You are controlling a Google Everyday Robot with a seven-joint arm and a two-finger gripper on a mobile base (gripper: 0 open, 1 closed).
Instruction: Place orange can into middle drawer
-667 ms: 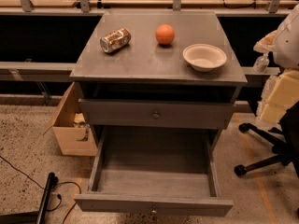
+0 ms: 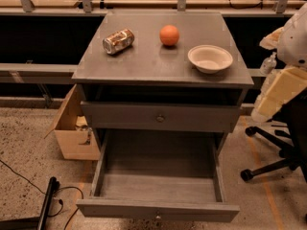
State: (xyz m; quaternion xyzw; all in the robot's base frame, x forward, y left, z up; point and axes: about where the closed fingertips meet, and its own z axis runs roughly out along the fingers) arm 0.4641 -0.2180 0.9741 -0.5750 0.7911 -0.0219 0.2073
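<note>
The orange can (image 2: pixel 118 40) lies on its side on the grey cabinet top (image 2: pixel 144 63), at the back left. The middle drawer (image 2: pixel 158 188) is pulled out at the bottom front; its bare floor holds nothing and its front panel has a small knob (image 2: pixel 157 217). My gripper (image 2: pixel 278 97) shows as a cream part under the white arm shell (image 2: pixel 293 40) at the right edge. It hangs beside the cabinet, well away from the can, with nothing seen in it.
A round orange fruit (image 2: pixel 169 35) and a white bowl (image 2: pixel 210 58) sit on the top, right of the can. A closed drawer with a central knob (image 2: pixel 159 118) is above the open one. A cardboard box (image 2: pixel 72 128) stands left, an office chair base (image 2: pixel 276 162) right, and cables (image 2: pixel 29 186) on the floor.
</note>
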